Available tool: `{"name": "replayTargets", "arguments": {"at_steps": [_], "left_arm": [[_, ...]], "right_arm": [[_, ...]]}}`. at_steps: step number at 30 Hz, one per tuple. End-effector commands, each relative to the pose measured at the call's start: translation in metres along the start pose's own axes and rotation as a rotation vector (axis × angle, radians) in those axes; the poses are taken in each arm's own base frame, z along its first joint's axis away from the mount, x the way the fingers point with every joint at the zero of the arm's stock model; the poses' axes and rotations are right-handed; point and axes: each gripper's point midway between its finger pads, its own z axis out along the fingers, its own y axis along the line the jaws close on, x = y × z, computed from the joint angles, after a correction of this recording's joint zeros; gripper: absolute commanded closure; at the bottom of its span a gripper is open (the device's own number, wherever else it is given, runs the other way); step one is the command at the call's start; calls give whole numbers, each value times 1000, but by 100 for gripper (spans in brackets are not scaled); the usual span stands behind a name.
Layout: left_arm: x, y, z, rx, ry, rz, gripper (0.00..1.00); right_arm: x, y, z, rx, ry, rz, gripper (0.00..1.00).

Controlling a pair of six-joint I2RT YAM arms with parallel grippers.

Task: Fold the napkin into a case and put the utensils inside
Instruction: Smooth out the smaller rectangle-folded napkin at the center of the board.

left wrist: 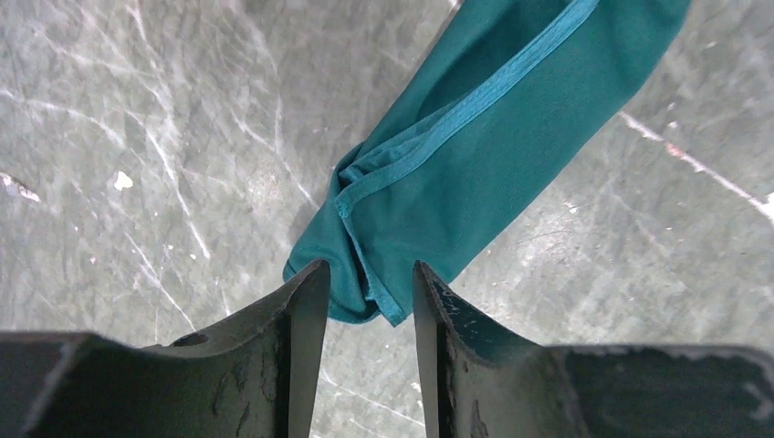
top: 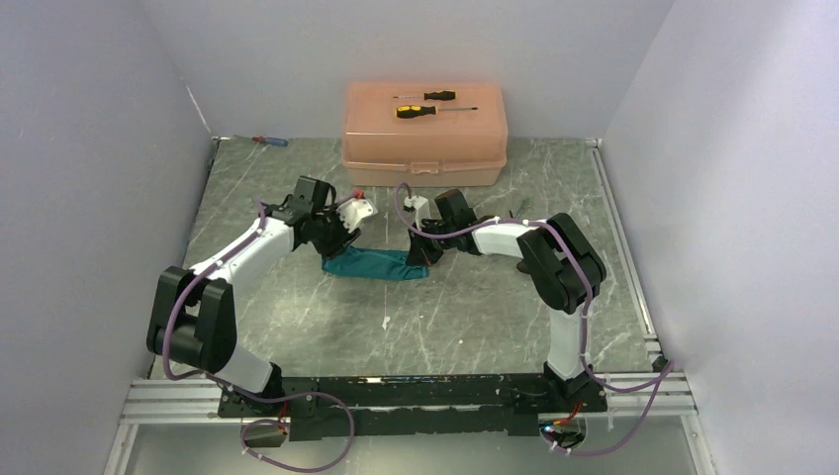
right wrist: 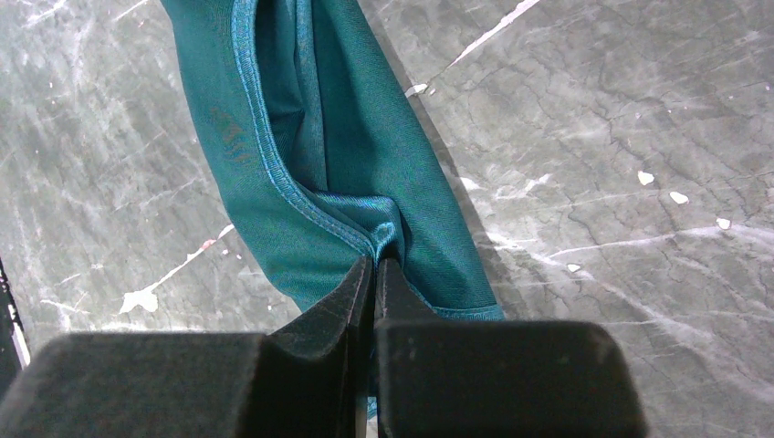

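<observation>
Grey marbled tabletop (top: 475, 327) fills the view, walled in on three sides. At the middle of its far edge sits the peach box (top: 425, 139), lid shut. Both arms reach in from the near edge: the left arm (top: 247, 252) angles in from the left side, the right arm (top: 554, 262) from the right, and they meet just short of the box.

Between them, at the middle of the tabletop and a little toward the far edge, lies the napkin (top: 381, 265) – teal, gathered into a long narrow strip running left to right, its hemmed edge showing.

At its left end is the left gripper (left wrist: 370, 278). Its jaws stand apart and released, the tip of the cloth lying on the table below them, not pinched. At the other end, the right gripper (right wrist: 375, 269) is clamped tight on a small fold of the napkin – fingers pressed together with the teal hem bunched between them.

Two yellow-and-black screwdrivers (top: 435, 111) rest on the box lid, and a small red-and-blue screwdriver (top: 269, 142) lies at the far left corner.
</observation>
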Motion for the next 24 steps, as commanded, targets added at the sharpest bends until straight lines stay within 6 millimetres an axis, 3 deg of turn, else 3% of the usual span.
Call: {"name": "replayTargets", "arguments": {"at_steps": [1,6,10,18,21,24], "left_arm": [[-25,-20,-12,108,-68,-32,56],[-25,-67,-3,312,-111,19,60],[-26,-75,16,309,-132,59,62],[-16,-38,52,88,-135,104,67],[-12,-26,55,18,-114,84,70],[-7,-30,54,34,-96,61,71]], "right_arm": [[43,-5,0,25,124,74,96],[45,-3,0,21,126,78,97],[45,-3,0,20,125,84,97],[37,3,-1,-4,98,92,96],[36,7,-2,-17,93,93,96],[38,8,-2,-24,98,96,96]]}}
